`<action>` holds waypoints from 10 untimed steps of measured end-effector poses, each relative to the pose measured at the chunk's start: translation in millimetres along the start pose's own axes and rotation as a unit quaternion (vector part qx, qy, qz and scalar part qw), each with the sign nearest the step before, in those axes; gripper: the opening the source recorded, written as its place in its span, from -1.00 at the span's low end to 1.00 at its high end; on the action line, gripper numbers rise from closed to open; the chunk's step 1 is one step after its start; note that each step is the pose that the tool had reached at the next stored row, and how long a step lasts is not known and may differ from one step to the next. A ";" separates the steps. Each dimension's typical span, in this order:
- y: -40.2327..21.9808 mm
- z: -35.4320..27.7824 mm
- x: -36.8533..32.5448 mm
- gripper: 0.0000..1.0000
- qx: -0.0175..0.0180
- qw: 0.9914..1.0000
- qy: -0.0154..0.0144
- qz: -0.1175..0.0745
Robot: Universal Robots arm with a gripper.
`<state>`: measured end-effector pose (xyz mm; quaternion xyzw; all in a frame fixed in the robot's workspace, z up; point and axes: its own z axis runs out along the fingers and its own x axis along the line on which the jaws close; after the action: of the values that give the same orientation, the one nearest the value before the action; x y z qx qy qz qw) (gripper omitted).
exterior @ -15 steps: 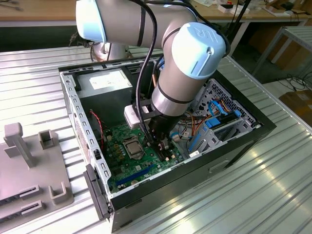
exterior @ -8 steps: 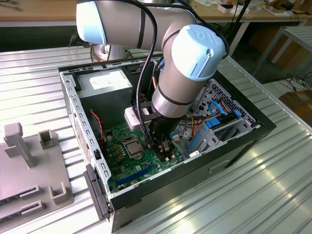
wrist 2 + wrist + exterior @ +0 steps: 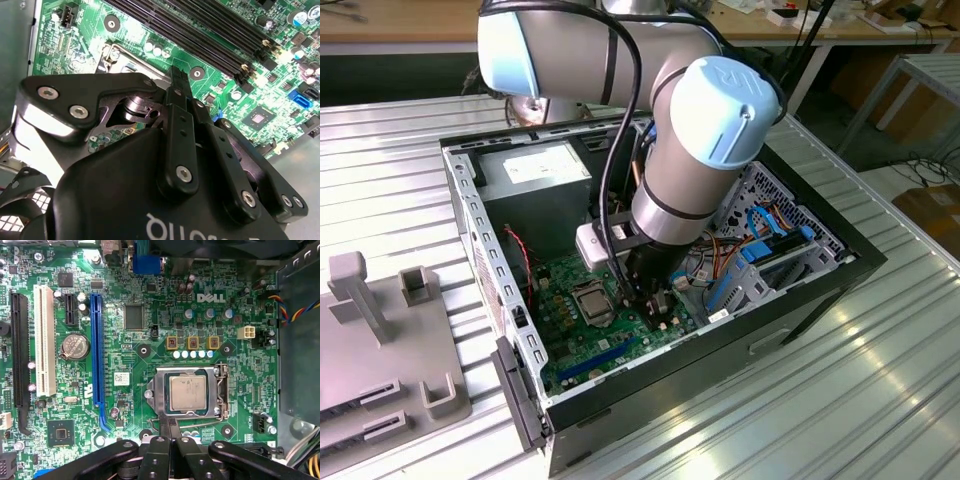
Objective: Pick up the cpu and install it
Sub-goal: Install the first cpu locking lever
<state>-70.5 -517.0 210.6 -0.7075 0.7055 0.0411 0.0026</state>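
Observation:
The cpu (image 3: 188, 393), a silvery-grey square, lies flat inside the metal-framed socket (image 3: 159, 390) on the green motherboard (image 3: 150, 305). In the exterior view the cpu (image 3: 592, 298) sits in the middle of the board inside the open computer case. My gripper (image 3: 171, 429) hovers just beside the socket's edge, off the chip, with its two black fingers pressed together and nothing between them. In the second wrist view the fingertips (image 3: 178, 80) point down at the board beside the socket frame (image 3: 116, 55).
Memory slots (image 3: 200, 30) run past the socket. A blue slot (image 3: 96, 347), a white slot (image 3: 44, 340) and a coin battery (image 3: 75, 346) lie further along the board. Case walls (image 3: 470, 215), a drive cage with blue cables (image 3: 770, 250) and a grey fixture (image 3: 380, 340) outside surround the space.

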 end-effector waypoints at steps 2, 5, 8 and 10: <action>-1.2 0.8 0.1 -0.79 0.000 1.000 0.001 0.000; -1.9 2.7 0.6 -0.79 0.000 1.000 0.002 0.000; -3.3 4.7 0.9 -0.79 0.000 1.000 0.004 0.000; -4.2 5.9 1.0 -0.79 0.000 1.000 0.005 0.000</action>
<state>-66.6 -517.6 204.5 -0.7075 0.7058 0.0373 -0.0011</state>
